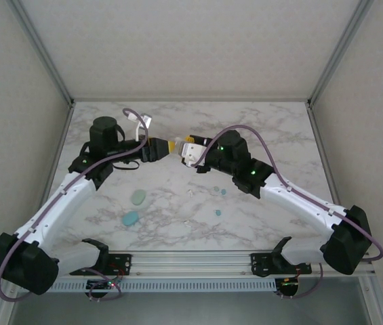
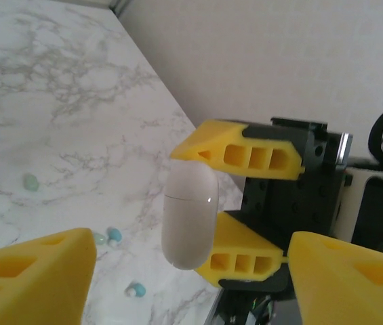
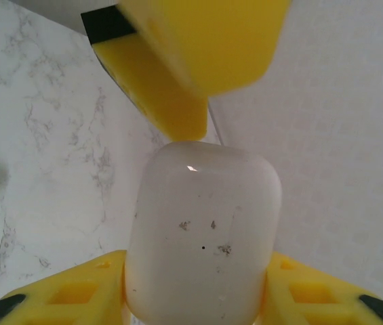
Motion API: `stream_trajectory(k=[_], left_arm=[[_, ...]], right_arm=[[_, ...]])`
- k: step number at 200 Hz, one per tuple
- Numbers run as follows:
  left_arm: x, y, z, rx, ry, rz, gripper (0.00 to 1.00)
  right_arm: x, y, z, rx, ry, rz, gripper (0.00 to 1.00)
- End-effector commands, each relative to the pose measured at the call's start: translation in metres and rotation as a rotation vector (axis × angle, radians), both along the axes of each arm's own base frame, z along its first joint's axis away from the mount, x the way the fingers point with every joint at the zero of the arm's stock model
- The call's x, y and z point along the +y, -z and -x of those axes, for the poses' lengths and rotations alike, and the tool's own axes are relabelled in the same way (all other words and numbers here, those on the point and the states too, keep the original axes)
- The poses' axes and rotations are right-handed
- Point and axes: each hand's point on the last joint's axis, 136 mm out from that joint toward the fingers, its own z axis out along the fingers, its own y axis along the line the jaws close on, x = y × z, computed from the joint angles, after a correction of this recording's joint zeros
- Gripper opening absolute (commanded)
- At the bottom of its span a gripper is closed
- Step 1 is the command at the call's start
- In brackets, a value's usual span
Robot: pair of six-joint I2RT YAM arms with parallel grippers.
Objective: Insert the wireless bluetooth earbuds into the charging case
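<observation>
Two claws meet: right claw [image 1: 190, 153] pinches the white case [image 2: 190, 217], likely light and slippery, by its sides; left claw [image 1: 171, 145] gapes wide, empty.

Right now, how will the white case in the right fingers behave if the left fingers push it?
The white case looks glossy and rounded, so it may slide or twist between the right fingers. Its hard shell is probably stiff. The seam near one end suggests a lid that could pop open.
</observation>
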Motion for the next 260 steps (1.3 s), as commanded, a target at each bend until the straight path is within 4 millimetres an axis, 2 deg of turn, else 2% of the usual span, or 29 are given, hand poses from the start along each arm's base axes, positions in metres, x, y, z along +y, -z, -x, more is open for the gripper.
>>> stream_trajectory(k=[1,44,103,182,210,226,250,260], left_arm=[[-0.013,-0.004,0.014,-0.01,0.096,-0.019,0.7],[-0.024,0.002,0.016,-0.005,0.143,-0.052,0.6],[-0.03,0.005,0.015,-0.002,0.164,-0.067,0.34],[-0.033,0.011,0.013,0.011,0.173,-0.077,0.32],[-0.034,0.013,0.016,0.014,0.194,-0.082,0.22],[-0.034,0.011,0.016,0.0,0.197,-0.081,0.13],[-0.033,0.004,0.016,-0.038,0.192,-0.083,0.1],[-0.031,0.001,0.013,-0.065,0.164,-0.089,0.09]], right_arm=[[0.003,-0.017,0.008,-0.014,-0.027,-0.058,0.41],[0.006,-0.018,0.01,0.004,-0.044,-0.069,0.41],[0.009,-0.019,0.01,0.006,-0.055,-0.062,0.42],[0.011,-0.018,0.013,0.017,-0.072,-0.058,0.41],[0.01,-0.017,0.012,0.02,-0.07,-0.054,0.42],[0.01,-0.018,0.013,0.021,-0.074,-0.055,0.45],[0.007,-0.017,0.015,0.025,-0.067,-0.046,0.5],[0.004,-0.016,0.016,0.039,-0.061,-0.035,0.56]])
